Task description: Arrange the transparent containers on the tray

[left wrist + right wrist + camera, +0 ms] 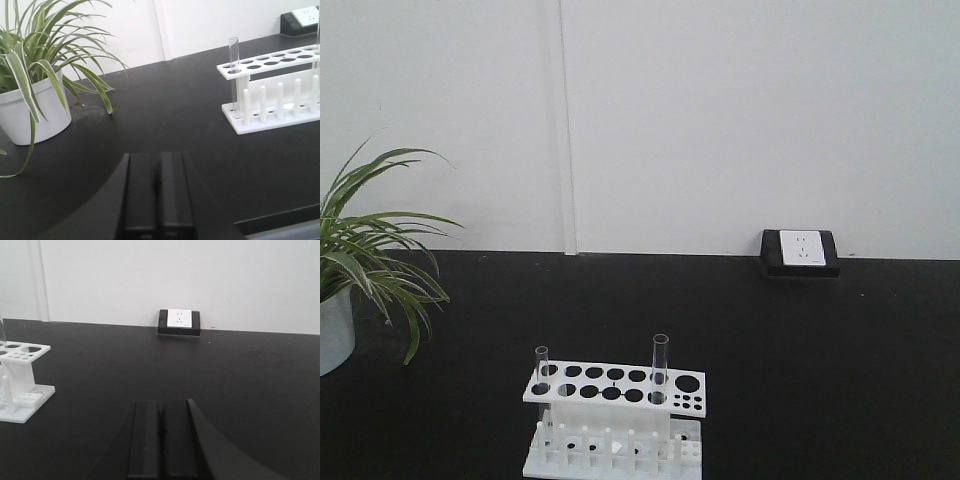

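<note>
Desk (820, 380): black top against a white wall.

Rack (615, 385): white, perforated, standing at the near middle of the desk.

Shorter test tube (542, 385): clear and narrow, upright in the rack's left end hole.

Taller test tube (660, 370): clear, upright in a hole toward the rack's right end.

Left gripper (157, 195): black fingers pressed together, holding nothing, low over the desk. The rack and shorter tube stand well apart from it, ahead and to its right.

Right gripper (160, 440): fingers together, holding nothing. The rack's end lies well apart, ahead and to its left.

Plant (370, 240): striped leaves, in a white pot (335, 330) at the desk's left.

Socket box (801, 250): black with a white face, at the wall.
</note>
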Available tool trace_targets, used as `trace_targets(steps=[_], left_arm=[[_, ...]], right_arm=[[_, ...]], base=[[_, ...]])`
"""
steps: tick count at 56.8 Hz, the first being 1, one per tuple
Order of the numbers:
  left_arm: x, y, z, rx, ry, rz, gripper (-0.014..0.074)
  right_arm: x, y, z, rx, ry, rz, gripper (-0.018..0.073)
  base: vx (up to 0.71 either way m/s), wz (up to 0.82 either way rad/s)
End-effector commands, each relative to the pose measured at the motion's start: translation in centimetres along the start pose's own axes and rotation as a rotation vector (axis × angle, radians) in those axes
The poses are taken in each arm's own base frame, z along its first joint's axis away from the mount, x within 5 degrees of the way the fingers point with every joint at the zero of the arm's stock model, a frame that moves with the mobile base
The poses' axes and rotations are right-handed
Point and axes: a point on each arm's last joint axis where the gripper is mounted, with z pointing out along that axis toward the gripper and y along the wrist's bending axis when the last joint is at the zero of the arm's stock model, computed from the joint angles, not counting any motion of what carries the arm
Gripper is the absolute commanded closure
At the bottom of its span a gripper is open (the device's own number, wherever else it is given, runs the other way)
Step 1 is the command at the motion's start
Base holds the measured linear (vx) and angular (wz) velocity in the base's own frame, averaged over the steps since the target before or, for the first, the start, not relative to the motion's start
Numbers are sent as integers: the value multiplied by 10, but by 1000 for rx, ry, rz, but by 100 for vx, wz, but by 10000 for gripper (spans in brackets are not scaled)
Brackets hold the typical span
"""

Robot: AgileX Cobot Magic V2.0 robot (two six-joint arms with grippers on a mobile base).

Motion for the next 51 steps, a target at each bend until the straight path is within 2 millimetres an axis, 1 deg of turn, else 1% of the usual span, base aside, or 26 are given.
trace_targets(steps=[1, 44, 51], left_arm=[[4, 0, 1, -13, -67, -12, 602], [4, 0, 1, -13, -67, -12, 602], [-1, 1, 0, -21, -116, -10, 602]], right_arm=[[-5, 1, 0, -6, -80, -16, 571], [-5, 1, 0, -6, -80, -16, 571], [-5, 1, 0, -7, -87, -17, 571]], base=[[0, 0], [0, 0], [0, 0]])
